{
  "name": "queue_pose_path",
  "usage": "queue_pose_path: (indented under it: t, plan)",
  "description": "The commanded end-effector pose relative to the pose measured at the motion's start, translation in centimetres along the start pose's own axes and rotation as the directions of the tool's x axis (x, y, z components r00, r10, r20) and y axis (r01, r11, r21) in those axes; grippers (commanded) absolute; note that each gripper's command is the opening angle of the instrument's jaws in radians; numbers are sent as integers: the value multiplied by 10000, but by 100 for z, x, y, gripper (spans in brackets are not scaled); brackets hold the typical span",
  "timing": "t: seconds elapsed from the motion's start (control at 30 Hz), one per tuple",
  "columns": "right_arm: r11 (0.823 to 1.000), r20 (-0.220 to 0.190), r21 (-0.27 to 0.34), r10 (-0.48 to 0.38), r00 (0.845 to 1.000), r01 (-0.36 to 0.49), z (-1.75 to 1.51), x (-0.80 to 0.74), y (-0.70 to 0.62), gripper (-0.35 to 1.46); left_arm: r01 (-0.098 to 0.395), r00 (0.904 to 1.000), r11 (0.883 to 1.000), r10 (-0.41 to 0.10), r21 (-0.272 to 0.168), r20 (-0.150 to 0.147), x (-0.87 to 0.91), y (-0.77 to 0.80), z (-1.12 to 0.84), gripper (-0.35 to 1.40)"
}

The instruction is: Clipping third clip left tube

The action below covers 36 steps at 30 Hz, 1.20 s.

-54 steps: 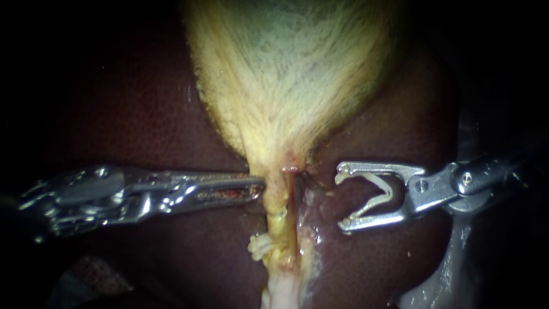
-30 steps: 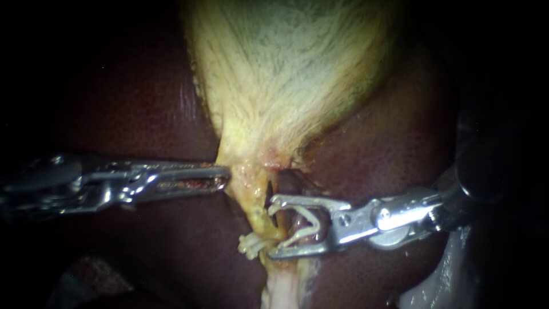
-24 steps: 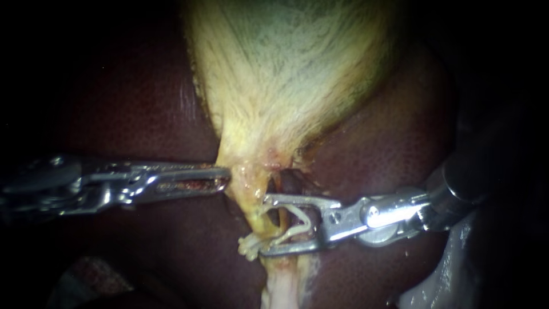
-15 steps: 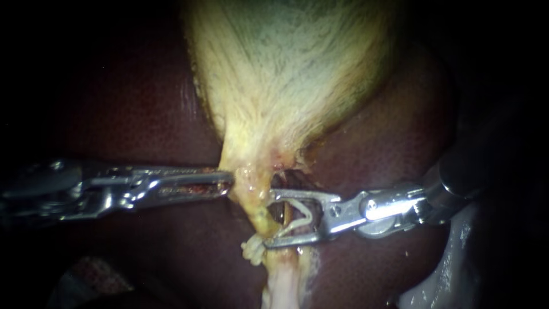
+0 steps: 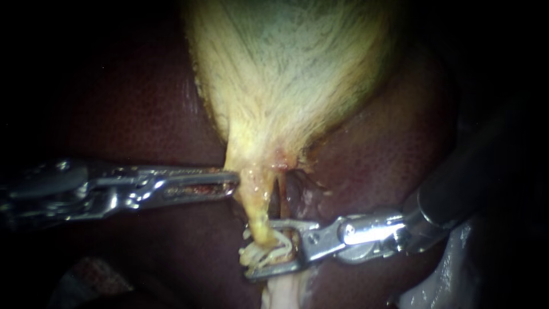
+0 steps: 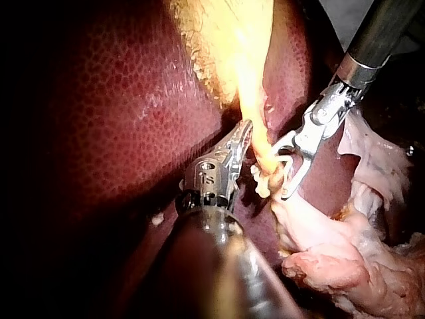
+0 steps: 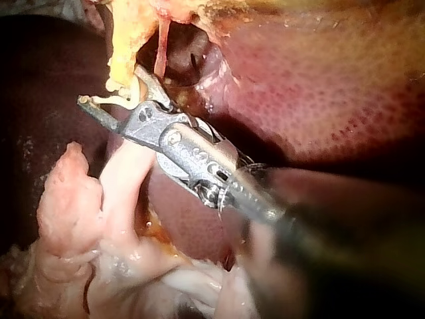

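The yellow-white gallbladder [image 5: 286, 74] narrows to a neck over the dark liver [image 5: 131, 114]. From the neck the yellow left tube [image 5: 258, 214] runs down, with a thin reddish right tube [image 5: 278, 194] beside it. My left instrument [image 5: 233, 184] is shut on the neck tissue and holds it taut; the left wrist view shows the same grip [image 6: 244, 136]. My right instrument [image 5: 258, 249] carries a white clip in its jaws. Those jaws straddle the left tube low down, against the white clips [image 5: 249, 253] sitting there. The right wrist view shows the jaws [image 7: 111, 92] across the yellow tube's end.
Pale pink loose tissue [image 5: 283, 293] hangs below the clips and spreads wide in the wrist views [image 6: 345, 266] [image 7: 86, 226]. Liver surrounds the tubes on both sides. A dark hollow [image 7: 182, 50] lies behind the right tube.
My right instrument came in from the right and moved down, so its clip-bearing jaws now sit around the left tube at the clips. My left instrument pulled the neck slightly leftward, then held.
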Motion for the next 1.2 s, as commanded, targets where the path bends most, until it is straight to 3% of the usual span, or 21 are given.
queue_pose_path:
  t: [0.03, 0.2, 0.53, 0.87, 0.93, 1.1, 1.2]
  plan:
    - [10000, 0, -28, -80, 10000, 80, 1, 1, 3, 54, 2, 10000, 10000, -2, -1, -1, 1, -1, 1, -35]
    - [9994, -144, -321, -90, 9999, 85, -3, 10, 11, 55, -3, 10000, 10000, 3, 18, -6, 2, -1, 2, -35]
    - [9992, -332, -393, -16, 9994, 3, -25, 52, 22, 52, -12, 10000, 10000, 12, 54, -14, 3, -3, 6, -35]
    - [9989, -352, -468, 27, 9994, -43, -26, 57, 25, 46, -17, 10000, 10000, 17, 73, -18, 4, -3, 7, -35]
    - [9987, -354, -499, 27, 9994, -45, -27, 57, 25, 41, -18, 10000, 10000, 18, 71, -18, 4, -4, 8, -35]
    - [9964, -381, -803, 245, 9990, -275, -34, 50, 25, -22, -18, 10000, 10000, 18, 71, -18, 4, -4, 8, -35]
    - [9954, -388, -909, 259, 9989, -293, -39, 47, 26, -35, -18, 10000, 10000, 18, 71, -18, 4, -4, 8, -35]
